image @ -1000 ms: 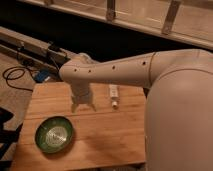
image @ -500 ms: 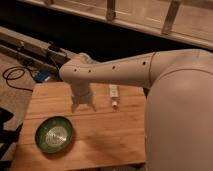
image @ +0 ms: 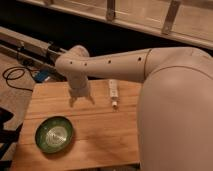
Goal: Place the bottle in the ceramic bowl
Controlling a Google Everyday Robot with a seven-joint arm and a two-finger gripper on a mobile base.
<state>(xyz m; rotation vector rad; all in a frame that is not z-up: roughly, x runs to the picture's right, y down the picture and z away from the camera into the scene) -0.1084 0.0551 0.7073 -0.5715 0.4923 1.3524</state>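
— Can we read anything on the bottle?

— No. We see a darker band or patch around its middle that may be a label, but any writing on it is too small and blurred for us to make out. We find no legible marks on the arm either, only a row of small dark dots along its white shell.

— How does the bottle look to us?

— Slender and whitish, with a narrower neck. It lies on its side on the wooden table, its length running roughly from the far edge towards us, the thinner capped end nearer to us.

— And where does it lie relative to everything else?

— In the far half of the table, right of the middle. The gripper hangs just beside it on the left, apart from it, pointing down at the boards.

— What do we say of the gripper?

— Its two fingers stand spread, with only bare wood showing between them. It has hold of nothing.

— And the ceramic bowl?

— Round, shallow, green glazed, with a paler shiny ringed centre. It sits near the front left corner of the table, well apart from the bottle, nearer to us than the gripper and to its left.
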